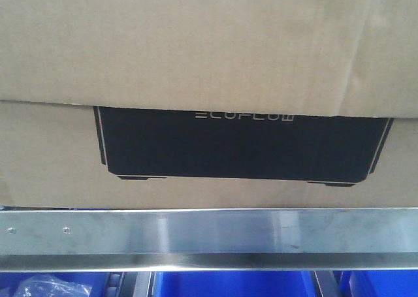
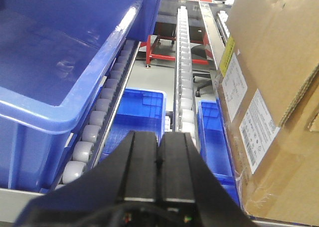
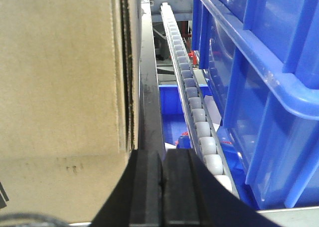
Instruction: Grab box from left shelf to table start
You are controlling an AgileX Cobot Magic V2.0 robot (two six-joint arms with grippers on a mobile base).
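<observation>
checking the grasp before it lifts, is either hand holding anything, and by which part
Nothing is held. The left hand and the right hand are both shut empty, one at each side of the box.

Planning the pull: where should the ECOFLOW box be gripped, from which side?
Too wide for one gripper; likely squeeze the box by its flat side walls: left gripper on the labelled wall, right gripper on the plain one, entering from the front.
</observation>
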